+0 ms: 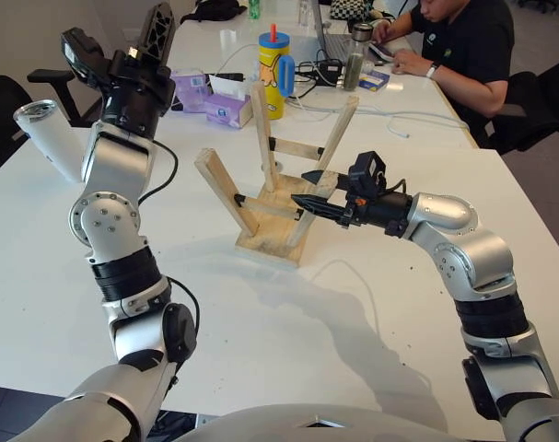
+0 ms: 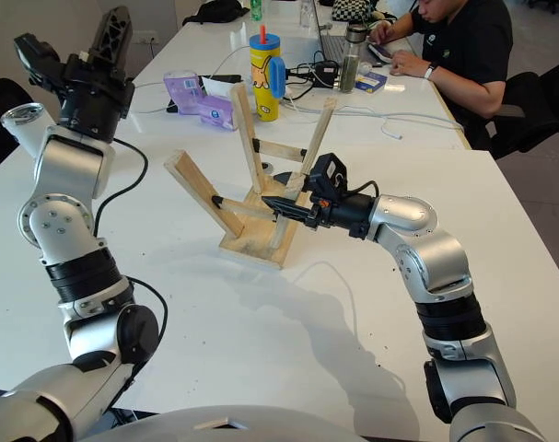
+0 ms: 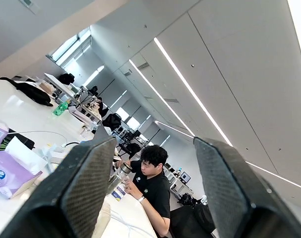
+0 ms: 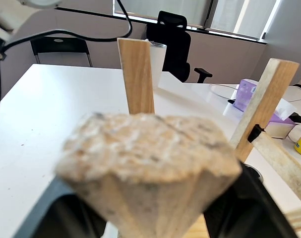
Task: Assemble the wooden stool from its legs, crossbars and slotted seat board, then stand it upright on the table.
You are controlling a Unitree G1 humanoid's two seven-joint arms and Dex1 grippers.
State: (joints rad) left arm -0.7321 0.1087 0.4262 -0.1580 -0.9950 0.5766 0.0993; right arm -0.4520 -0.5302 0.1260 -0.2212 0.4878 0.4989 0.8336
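The stool [image 1: 270, 241] lies upside down on the desk [image 1: 371, 304], seat board [image 1: 261, 247] flat on the surface and legs pointing up; it sits right at the tip of the right tool [image 1: 302, 187]. That tool is closed around the free end of the nearest leg [image 4: 148, 148], a finger pressed to either side of the wood. The left tool [image 3: 155, 188] is held high, well apart from the stool; its fingers are spread wide with nothing between them.

Four legs and two crossbars [image 1: 293, 147] seem to be in place, so I judge the assembly nearly done; the step in hand is probably seating or straightening this last leg before the stool is turned over. The legs splay unevenly, one [image 1: 224, 189] leaning away on the far side of the right tool and another [image 1: 339, 129] leaning back over it; the joints may be loose. The next move likely calls for a firm push down along the leg toward the seat board; then the left tool has to come down and share the load, since lifting by a single leg could pull it out of its slot.

The slots are hidden under the leg ends, so how deep any leg sits cannot be told. The held leg end blurs across the right wrist view and covers the seat board behind it. The far crossbar's joints are too small to judge.
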